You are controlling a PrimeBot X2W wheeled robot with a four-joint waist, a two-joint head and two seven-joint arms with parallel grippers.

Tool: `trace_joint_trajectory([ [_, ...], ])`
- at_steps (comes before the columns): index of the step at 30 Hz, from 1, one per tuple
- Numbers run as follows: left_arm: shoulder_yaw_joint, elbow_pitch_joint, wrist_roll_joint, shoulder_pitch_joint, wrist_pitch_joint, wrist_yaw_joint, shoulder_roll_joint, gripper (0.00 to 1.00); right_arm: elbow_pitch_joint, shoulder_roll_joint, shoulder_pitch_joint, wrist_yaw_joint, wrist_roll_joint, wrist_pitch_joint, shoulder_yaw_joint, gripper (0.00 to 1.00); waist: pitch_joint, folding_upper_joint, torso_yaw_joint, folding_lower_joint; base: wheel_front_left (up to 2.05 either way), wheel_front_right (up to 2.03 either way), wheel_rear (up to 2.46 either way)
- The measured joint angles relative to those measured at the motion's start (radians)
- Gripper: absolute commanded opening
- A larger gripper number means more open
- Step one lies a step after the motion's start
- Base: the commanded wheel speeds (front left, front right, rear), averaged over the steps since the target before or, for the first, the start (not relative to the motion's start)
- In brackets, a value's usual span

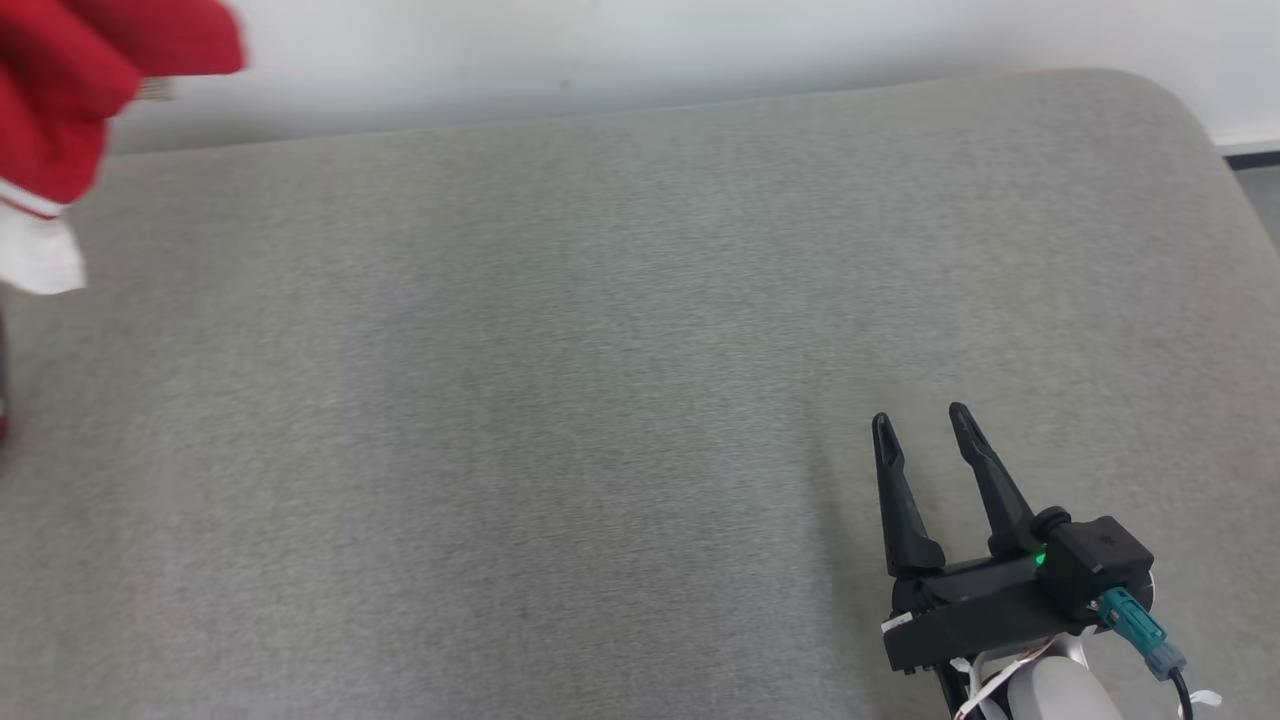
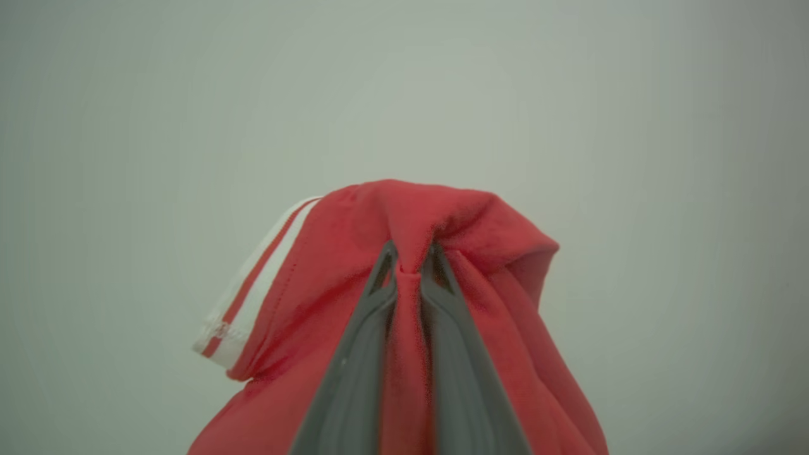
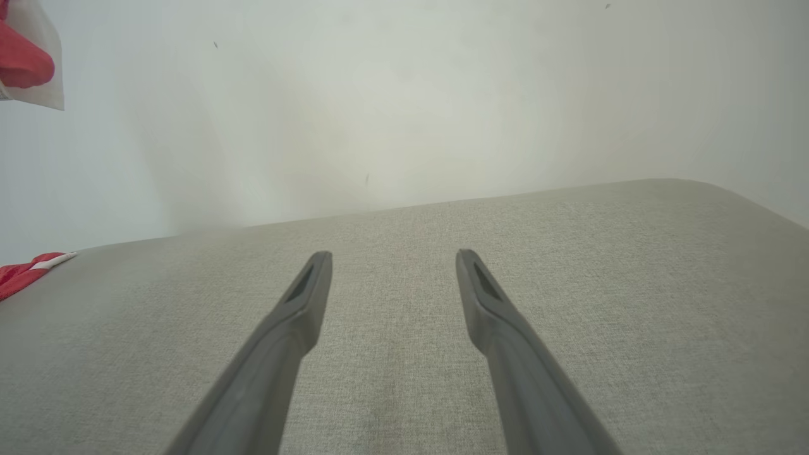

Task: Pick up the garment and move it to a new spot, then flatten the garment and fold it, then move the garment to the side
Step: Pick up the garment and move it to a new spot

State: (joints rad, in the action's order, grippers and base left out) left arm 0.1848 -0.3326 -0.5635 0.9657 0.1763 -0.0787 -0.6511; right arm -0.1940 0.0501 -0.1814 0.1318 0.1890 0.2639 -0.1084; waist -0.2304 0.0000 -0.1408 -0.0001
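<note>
The garment (image 1: 70,100) is red cloth with a white, red-striped hem, hanging lifted at the far upper left of the head view. In the left wrist view my left gripper (image 2: 407,256) is shut on a bunched fold of the garment (image 2: 442,227), which drapes over and around both fingers. A low part of the garment (image 3: 25,272) lies at the left edge of the grey surface in the right wrist view. My right gripper (image 1: 920,422) hovers open over the cushion at the lower right, its fingers (image 3: 310,291) spread with nothing between them.
A wide grey fabric cushion (image 1: 600,400) spans the scene, with a rounded far right corner. A pale wall (image 1: 650,50) runs along its back edge. A dark floor strip (image 1: 1255,160) shows past the right corner.
</note>
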Motion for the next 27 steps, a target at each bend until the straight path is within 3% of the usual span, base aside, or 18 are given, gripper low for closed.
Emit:
trace_joint_trajectory([
  [6,0.061,0.148,0.0,-0.027,-0.051,0.044,0.082,0.0,0.005,0.0,0.0,0.0,0.012,0.0,0.012,1.0,0.004,0.0,-0.059,0.0,0.0,0.0,0.0],
  [13,0.138,0.227,0.012,-0.087,-0.074,0.076,0.154,0.0,0.005,0.0,0.0,0.0,0.023,0.0,0.015,1.0,0.001,0.0,-0.127,0.0002,0.0,0.0,0.0],
  [15,0.166,0.248,0.006,-0.147,-0.069,0.089,0.198,0.0,0.005,0.0,0.002,0.0,0.031,0.0,0.019,1.0,0.0,0.0,-0.152,0.0002,0.0,0.0,0.0],
  [21,0.196,0.229,-0.011,-0.257,-0.032,0.109,0.25,0.0,0.003,0.0,0.006,0.0,0.032,0.0,0.023,1.0,-0.001,0.0,-0.171,0.0001,0.0,0.0,0.0],
  [27,0.268,0.075,-0.038,-0.379,0.027,0.068,0.323,0.0,-0.007,0.0,0.002,0.0,0.022,0.0,0.02,1.0,0.004,0.0,-0.16,0.0002,0.0,0.0,0.0],
])
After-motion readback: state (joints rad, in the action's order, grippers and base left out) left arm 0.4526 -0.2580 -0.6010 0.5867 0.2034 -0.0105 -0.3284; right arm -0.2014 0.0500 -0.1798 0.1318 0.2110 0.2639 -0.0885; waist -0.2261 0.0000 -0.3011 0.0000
